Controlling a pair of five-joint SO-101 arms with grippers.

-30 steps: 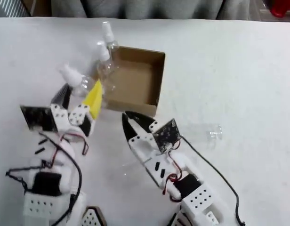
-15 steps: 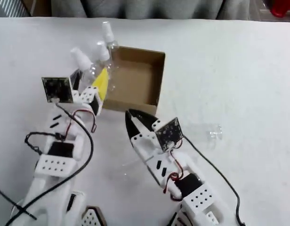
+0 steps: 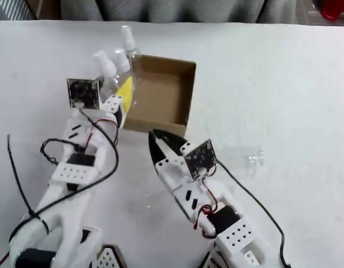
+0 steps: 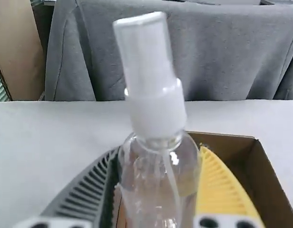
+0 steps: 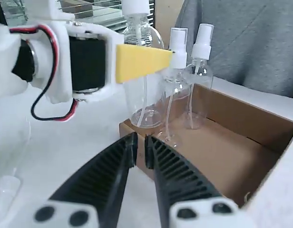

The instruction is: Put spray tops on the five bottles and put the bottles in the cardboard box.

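Left gripper (image 3: 113, 88), bottle (image 4: 153, 175) btwn jaws, nearer box (image 3: 155, 127)

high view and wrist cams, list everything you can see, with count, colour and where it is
table: one, white.
cardboard box: one, brown, open, near the table's middle.
capped bottles: two, clear with white spray tops, upright in a corner of the box.
held bottle: one, clear with white spray top, gripped at the box's edge.
bare bottle: one, clear, no top, lying on the table apart from the box.
grey fabric: one, behind the table.
red thing: one, beyond the table's far corner.
left gripper: one, yellow and grey fingers, shut on the held bottle.
right gripper: one, black, jaws almost together, holding nothing, in front of the box.
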